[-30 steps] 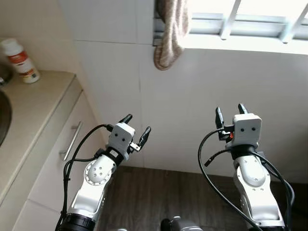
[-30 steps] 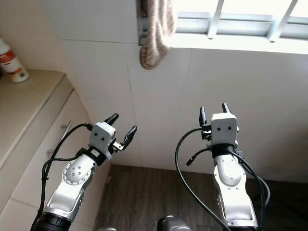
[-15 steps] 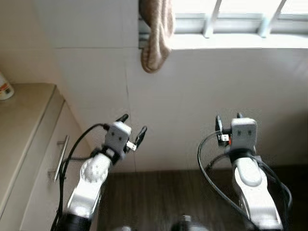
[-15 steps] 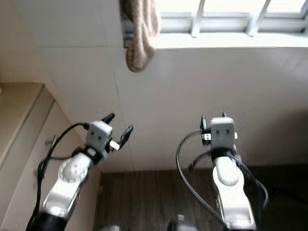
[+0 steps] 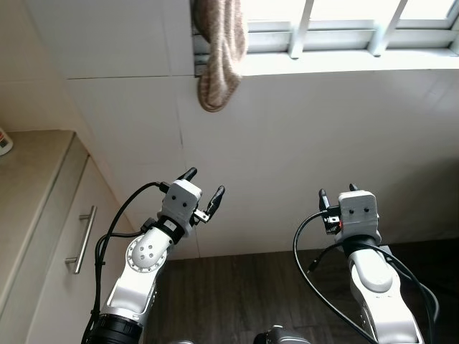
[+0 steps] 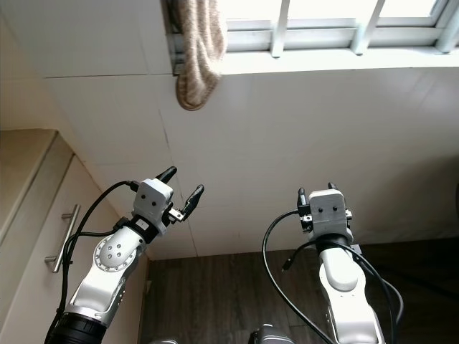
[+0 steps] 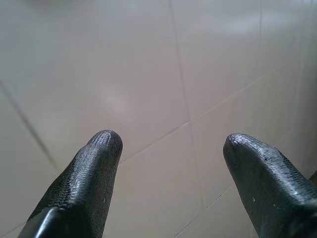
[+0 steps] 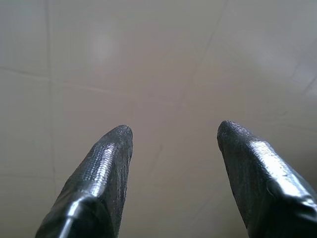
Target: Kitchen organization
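Observation:
Both arms are raised in front of a white tiled wall. My left gripper [image 5: 204, 183] is open and holds nothing, its two black fingers [image 7: 89, 173] spread before bare tiles. My right gripper [image 5: 337, 192] is open too and holds nothing; its fingers [image 8: 104, 168] point at the same wall. A beige cloth [image 5: 217, 54] hangs from the window frame, above and beyond the left gripper. At the far left edge, part of a white bottle [image 5: 3, 141] stands on the beige counter [image 5: 29, 179].
A cabinet front with a metal handle [image 5: 80, 240] lies under the counter at the left. A barred window [image 5: 337, 29] runs along the top. Dark wood floor [image 5: 244, 287] shows between the arms.
The whole picture has shifted left and slightly down, so the camera has turned right; the bottle and counter have slid toward the left edge. Both grippers stay open and raised.

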Robot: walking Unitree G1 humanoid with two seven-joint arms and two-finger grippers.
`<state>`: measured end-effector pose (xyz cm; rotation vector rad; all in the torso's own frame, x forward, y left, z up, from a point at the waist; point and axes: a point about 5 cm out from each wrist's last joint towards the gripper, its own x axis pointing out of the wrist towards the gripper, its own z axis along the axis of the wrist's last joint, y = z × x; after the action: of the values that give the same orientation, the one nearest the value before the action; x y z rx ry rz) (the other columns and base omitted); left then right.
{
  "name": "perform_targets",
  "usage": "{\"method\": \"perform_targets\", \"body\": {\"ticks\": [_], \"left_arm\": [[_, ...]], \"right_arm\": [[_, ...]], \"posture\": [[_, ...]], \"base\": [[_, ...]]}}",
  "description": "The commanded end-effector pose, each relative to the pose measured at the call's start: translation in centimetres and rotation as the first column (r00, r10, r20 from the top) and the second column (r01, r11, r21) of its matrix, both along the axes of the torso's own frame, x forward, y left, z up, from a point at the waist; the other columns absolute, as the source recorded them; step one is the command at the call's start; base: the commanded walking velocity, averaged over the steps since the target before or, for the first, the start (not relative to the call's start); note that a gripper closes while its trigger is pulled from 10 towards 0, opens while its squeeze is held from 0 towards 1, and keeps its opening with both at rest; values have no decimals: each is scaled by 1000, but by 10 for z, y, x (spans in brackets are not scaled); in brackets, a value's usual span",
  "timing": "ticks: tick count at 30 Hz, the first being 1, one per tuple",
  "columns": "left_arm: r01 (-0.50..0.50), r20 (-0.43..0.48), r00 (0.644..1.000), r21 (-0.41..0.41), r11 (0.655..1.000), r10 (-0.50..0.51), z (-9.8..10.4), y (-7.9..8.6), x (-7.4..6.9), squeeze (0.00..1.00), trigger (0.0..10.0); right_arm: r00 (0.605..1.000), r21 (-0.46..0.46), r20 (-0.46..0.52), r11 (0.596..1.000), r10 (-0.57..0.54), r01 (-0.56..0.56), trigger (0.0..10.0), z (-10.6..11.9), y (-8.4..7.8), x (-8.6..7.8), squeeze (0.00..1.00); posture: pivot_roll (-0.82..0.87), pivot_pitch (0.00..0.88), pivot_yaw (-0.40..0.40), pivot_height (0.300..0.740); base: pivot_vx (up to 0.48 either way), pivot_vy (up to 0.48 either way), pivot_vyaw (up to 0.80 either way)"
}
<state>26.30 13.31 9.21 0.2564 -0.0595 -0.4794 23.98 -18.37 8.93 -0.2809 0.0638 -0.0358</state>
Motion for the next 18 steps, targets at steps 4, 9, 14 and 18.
{"method": "perform_targets", "body": {"ticks": [4,9,14,18], "left_arm": [[19,-15,1000,7,1000,-19,-2,-4,1,0,10000],[28,-41,999,9,1000,-27,-6,-5,0,0,10000],[30,-45,999,8,1000,-30,-6,-6,-1,0,10000],[34,-48,998,5,999,-34,-6,-6,-1,0,10000]], "right_arm": [[990,32,-137,999,-19,23,10000,-18,-5,1,0],[980,50,-198,998,-22,33,10000,-25,-5,2,0],[978,49,-206,999,-11,21,10000,-25,-4,2,0],[975,55,-224,998,-5,17,10000,-27,-4,3,0]], "posture": [[54,0,-14,740],[53,0,-12,740],[49,0,-11,740],[46,0,-11,740]], "base": [[0,-480,0],[0,-480,0],[0,-480,0],[0,-480,0]]}}
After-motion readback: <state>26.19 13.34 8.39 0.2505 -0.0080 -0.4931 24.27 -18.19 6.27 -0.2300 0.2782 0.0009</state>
